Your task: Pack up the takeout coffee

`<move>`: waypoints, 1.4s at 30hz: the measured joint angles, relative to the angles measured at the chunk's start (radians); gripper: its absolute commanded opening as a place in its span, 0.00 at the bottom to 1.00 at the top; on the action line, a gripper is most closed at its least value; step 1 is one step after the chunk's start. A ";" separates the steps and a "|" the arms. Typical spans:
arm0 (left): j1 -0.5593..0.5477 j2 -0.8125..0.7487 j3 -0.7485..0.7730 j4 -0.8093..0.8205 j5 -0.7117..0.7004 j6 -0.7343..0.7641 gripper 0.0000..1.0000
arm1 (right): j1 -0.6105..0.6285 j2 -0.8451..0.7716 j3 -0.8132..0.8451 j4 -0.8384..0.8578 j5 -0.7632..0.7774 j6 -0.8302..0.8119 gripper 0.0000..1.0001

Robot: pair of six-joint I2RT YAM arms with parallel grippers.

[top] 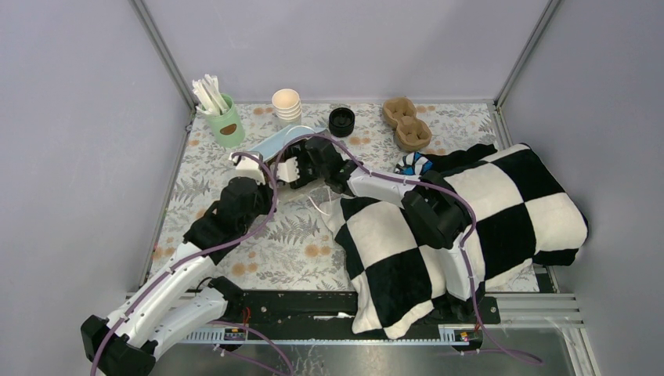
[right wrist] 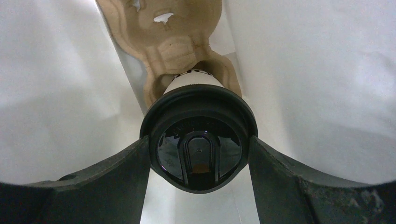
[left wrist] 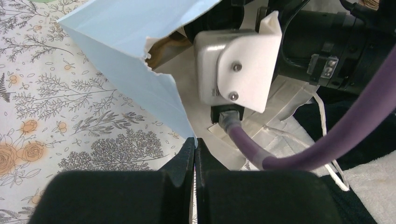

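The takeout coffee [right wrist: 194, 80], a cream paper cup under a round black lid [right wrist: 198, 105], stands in a brown pulp carrier [right wrist: 163, 32] inside the white interior of a light blue paper bag [left wrist: 130, 46]. My right gripper [right wrist: 198, 149] reaches into the bag, and its fingers [right wrist: 126, 177] press the lid's rim from both sides. The jaws of my left gripper [left wrist: 195, 144] are shut on the rim of the bag's open mouth. From above, the bag [top: 274, 142] lies on the floral table, and both grippers meet at its mouth; the cup is hidden there.
A mint-green cup of white sticks [top: 223, 117], a stack of cream cups [top: 286, 106], a black lid stack [top: 341, 121] and spare pulp carriers [top: 405, 123] line the back. A black-and-white checkered cloth [top: 470, 219] covers the right side under the right arm.
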 measured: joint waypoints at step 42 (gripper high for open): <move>0.000 -0.004 0.001 -0.030 -0.006 -0.038 0.00 | -0.010 0.053 0.031 0.016 -0.066 -0.144 0.77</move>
